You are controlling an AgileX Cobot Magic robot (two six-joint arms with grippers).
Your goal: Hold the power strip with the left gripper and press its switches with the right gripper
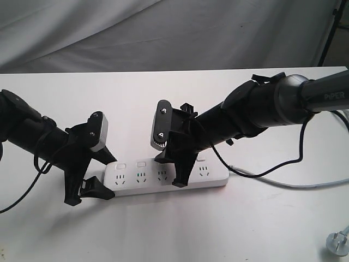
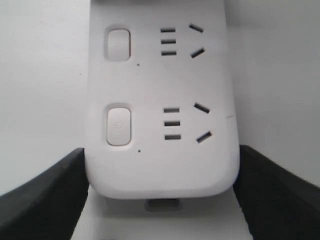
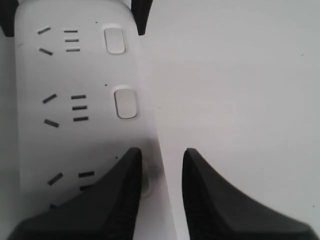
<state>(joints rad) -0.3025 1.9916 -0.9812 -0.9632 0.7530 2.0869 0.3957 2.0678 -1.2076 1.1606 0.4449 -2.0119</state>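
Long flat white plastic power strip (image 1: 163,177) lies parallel to the white tabletop's (image 1: 174,234) front edge, left end pinched by the slim black left gripper (image 1: 88,197); bulky black right gripper (image 3: 161,152), fingers narrowly parted and empty, tips down over the middle of its far-side small white rounded-square switches (image 1: 140,164).

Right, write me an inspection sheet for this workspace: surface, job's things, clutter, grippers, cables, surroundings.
Surface: white table, nothing spilled.
Job's things: power strip lying flat, sockets up; switches in a row beside them.
Clutter: loose grey plug at the exterior view's lower right.
Grippers: left gripper clamps the strip's rounded end; right gripper narrowly open, one finger over a switch, the other off the strip.
Cables: grey cord leaves the strip rightward; black cables trail from both arms.
Surroundings: grey cloth backdrop; black stand at upper right.
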